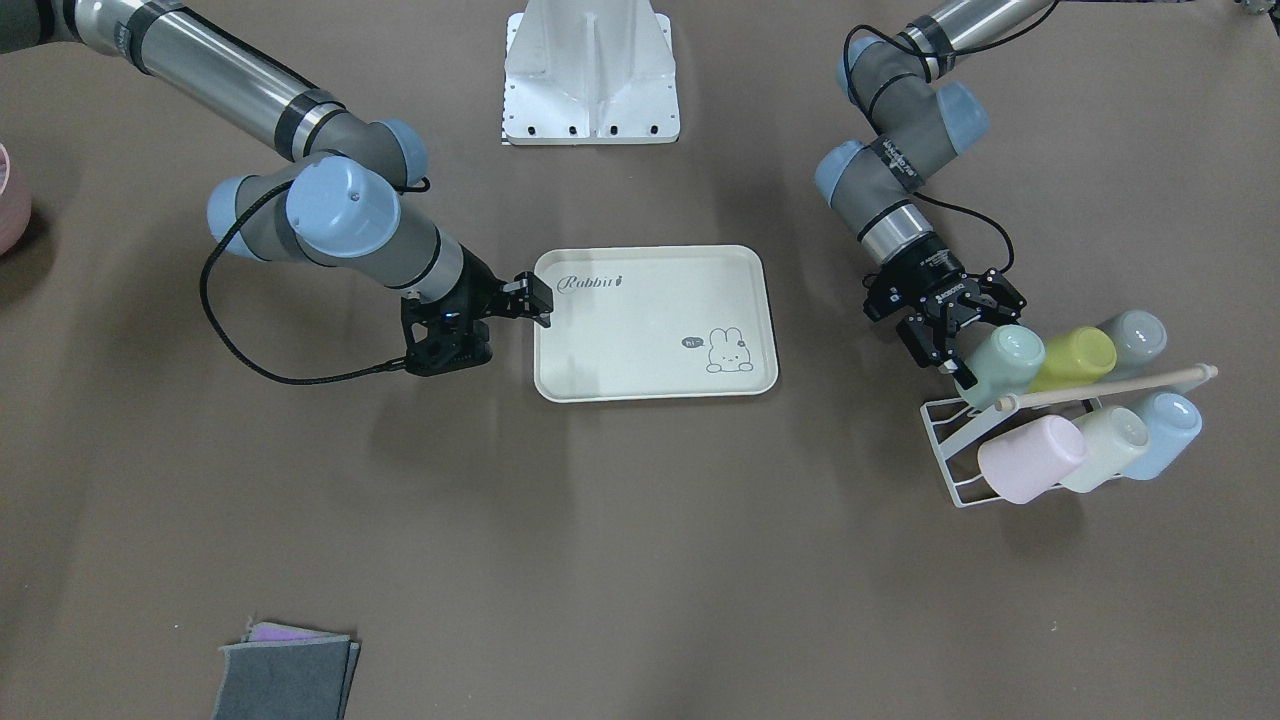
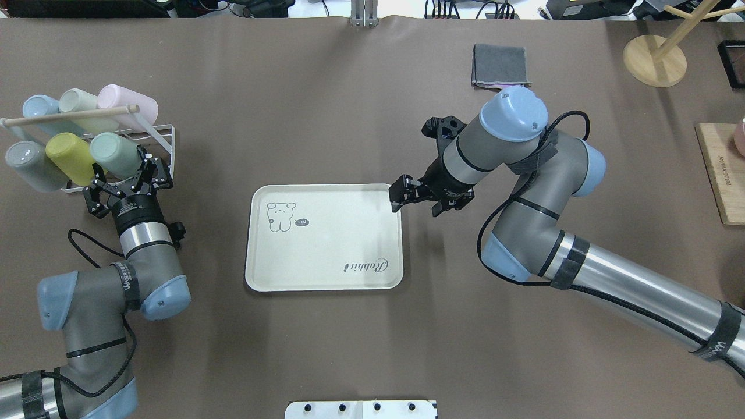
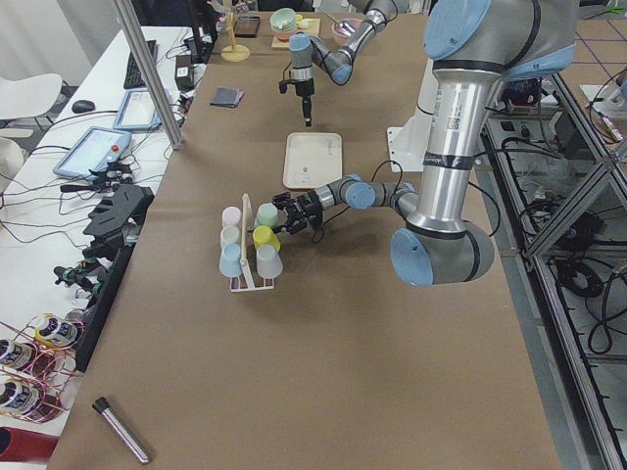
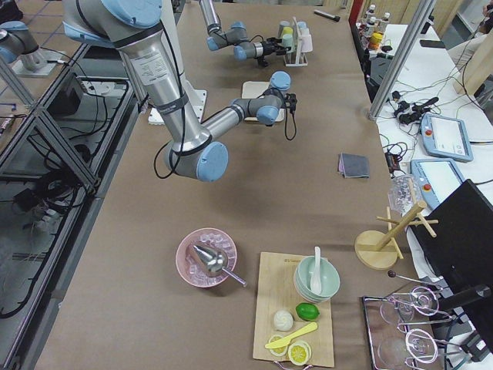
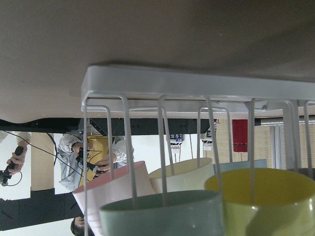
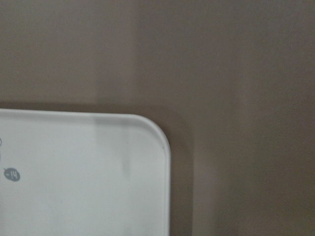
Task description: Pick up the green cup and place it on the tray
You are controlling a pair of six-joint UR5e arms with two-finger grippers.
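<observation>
Grasp approach: your left pincer point(image 2: 125, 174), jaws apart, sits just beside the mint-green plastic tumbler point(image 2: 113, 154) on the white wire rack point(image 2: 169, 134). Next: close, lift clear, carry to the cream rectangular plastic tray point(image 2: 326, 244).

Green cup point(image 5: 162, 214) cut off by left wrist view's bottom edge

Laid out on the matte brown table point(image 2: 326, 87): a cream tray point(image 2: 332, 244) flat near the middle; a white wire rack point(image 2: 166, 131) toward the robot's left end, well apart from the tray; a folded grey cloth point(image 2: 500, 65) near the far edge; a round-based wooden stand point(image 2: 654, 60) and a wooden board point(image 2: 724, 174) toward the right end — plus a white mounting plate point(image 2: 361, 409) at the robot's edge.
</observation>
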